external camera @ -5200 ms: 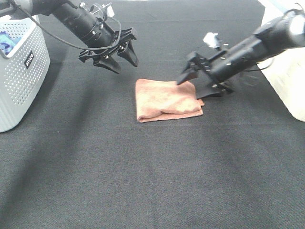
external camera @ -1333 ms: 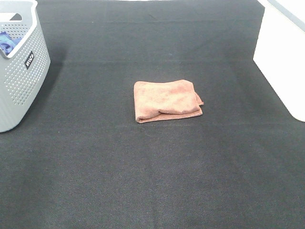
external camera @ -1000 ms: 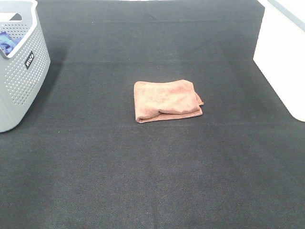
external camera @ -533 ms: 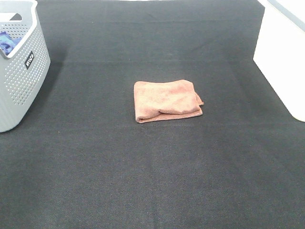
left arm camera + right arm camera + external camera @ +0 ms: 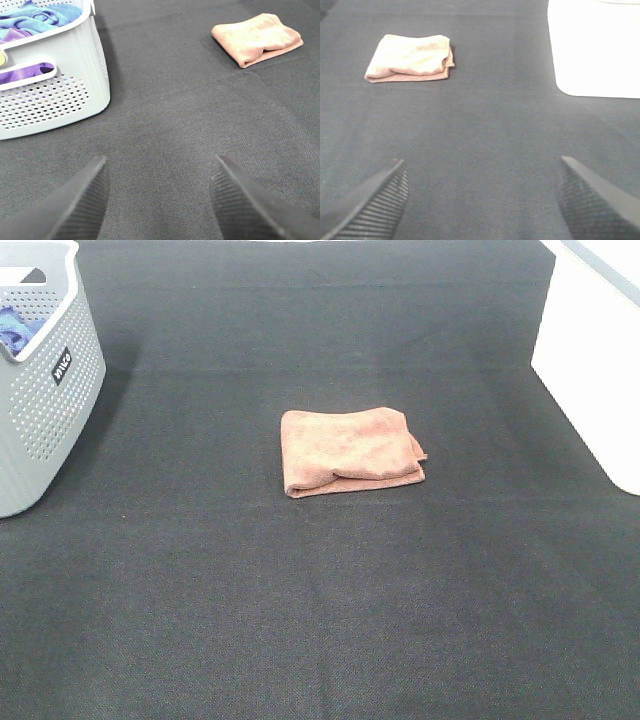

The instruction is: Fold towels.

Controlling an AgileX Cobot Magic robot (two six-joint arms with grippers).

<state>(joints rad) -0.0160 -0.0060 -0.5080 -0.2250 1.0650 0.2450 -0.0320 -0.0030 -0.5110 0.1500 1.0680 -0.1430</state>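
The terracotta towel [image 5: 350,451] lies folded into a small rectangle in the middle of the black table. It also shows in the left wrist view [image 5: 257,38] and in the right wrist view [image 5: 410,57]. Both arms are out of the exterior high view. My left gripper [image 5: 160,200] is open and empty, well back from the towel and beside the basket. My right gripper [image 5: 480,195] is open and empty, far back from the towel, near the white box.
A grey perforated basket [image 5: 45,390] stands at the left edge, holding blue and purple cloths [image 5: 35,20]. A white box [image 5: 595,360] stands at the right edge and shows in the right wrist view [image 5: 595,45]. Black cloth covers the table [image 5: 320,620].
About five seconds ago both grippers hovered at the towel; they have since pulled back out of the exterior view. Over the last second nothing has moved.
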